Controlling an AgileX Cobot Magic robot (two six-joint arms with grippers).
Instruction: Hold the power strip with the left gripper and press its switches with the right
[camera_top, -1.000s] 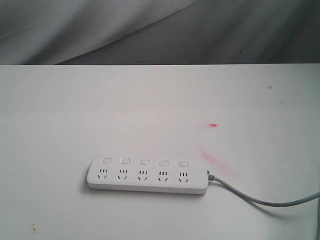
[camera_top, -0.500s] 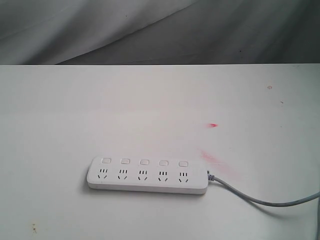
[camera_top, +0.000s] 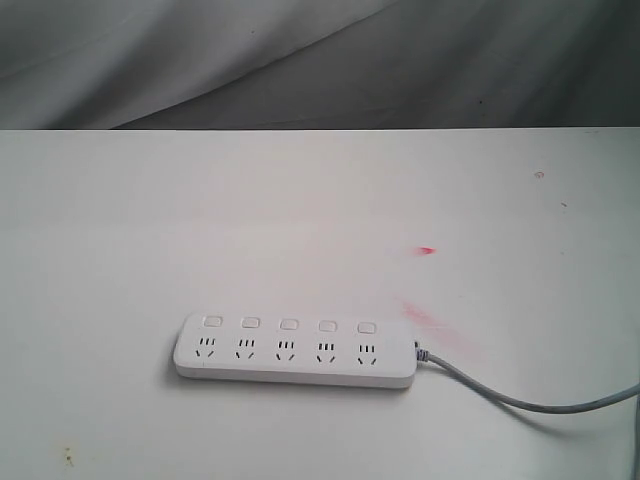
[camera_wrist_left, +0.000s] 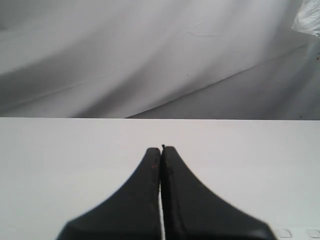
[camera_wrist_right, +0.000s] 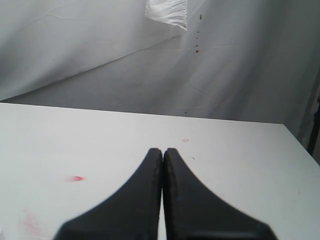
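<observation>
The white power strip (camera_top: 295, 350) lies flat on the white table (camera_top: 300, 220), near its front. Five small white switches (camera_top: 288, 324) run in a row above its five sockets. Its grey cord (camera_top: 520, 400) leaves the right end and runs off to the right. Neither arm shows in the exterior view. In the left wrist view my left gripper (camera_wrist_left: 161, 149) is shut with nothing in it, and two switches (camera_wrist_left: 283, 233) of the strip peek in at the frame's corner. My right gripper (camera_wrist_right: 163, 150) is shut and empty over bare table.
Red smears (camera_top: 428, 250) mark the table right of the strip, and two smears show in the right wrist view. Grey cloth (camera_top: 320, 60) hangs behind the table's far edge. The table's right edge (camera_wrist_right: 300, 150) shows in the right wrist view.
</observation>
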